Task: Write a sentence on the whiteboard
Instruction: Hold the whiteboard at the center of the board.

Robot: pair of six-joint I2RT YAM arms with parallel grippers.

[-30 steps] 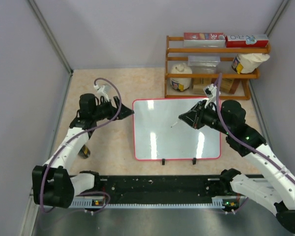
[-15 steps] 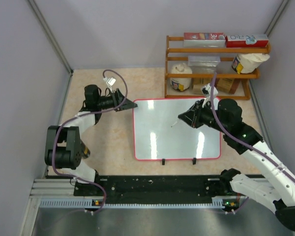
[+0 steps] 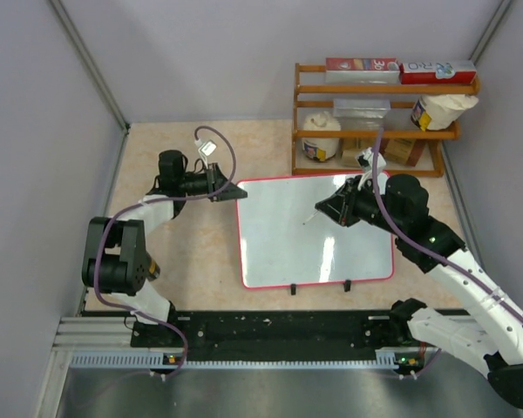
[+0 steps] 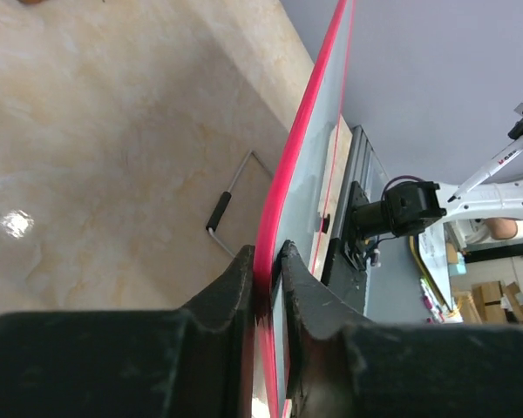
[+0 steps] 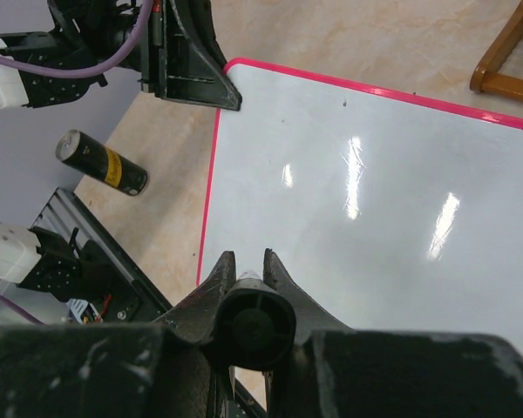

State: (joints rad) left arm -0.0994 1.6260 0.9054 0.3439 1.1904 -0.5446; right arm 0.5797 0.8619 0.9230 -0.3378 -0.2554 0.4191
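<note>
The whiteboard (image 3: 314, 239) stands at a slant mid-table, glossy white with a thin red frame, and no sentence shows on it. My left gripper (image 3: 235, 192) is at its far left corner. In the left wrist view the gripper (image 4: 266, 257) is shut on the board's red edge (image 4: 301, 165), one finger on each face. My right gripper (image 3: 324, 211) hovers over the board's upper middle, shut on a pen whose tip (image 3: 307, 221) points down-left. In the right wrist view the pen's dark rear end (image 5: 257, 326) sits between the fingers (image 5: 247, 257) above the board (image 5: 375, 192).
A wooden shelf (image 3: 383, 113) with boxes, jars and bags stands behind the board at the back right. A black and yellow cylinder (image 3: 148, 268) lies left of the board, also seen as the cylinder (image 5: 100, 163). A black rail (image 3: 279, 335) runs along the near edge. Grey walls close both sides.
My left arm swung right to the board's far left corner and its jaws closed on the frame. The board shifted slightly. The right gripper stayed put with the pen.
</note>
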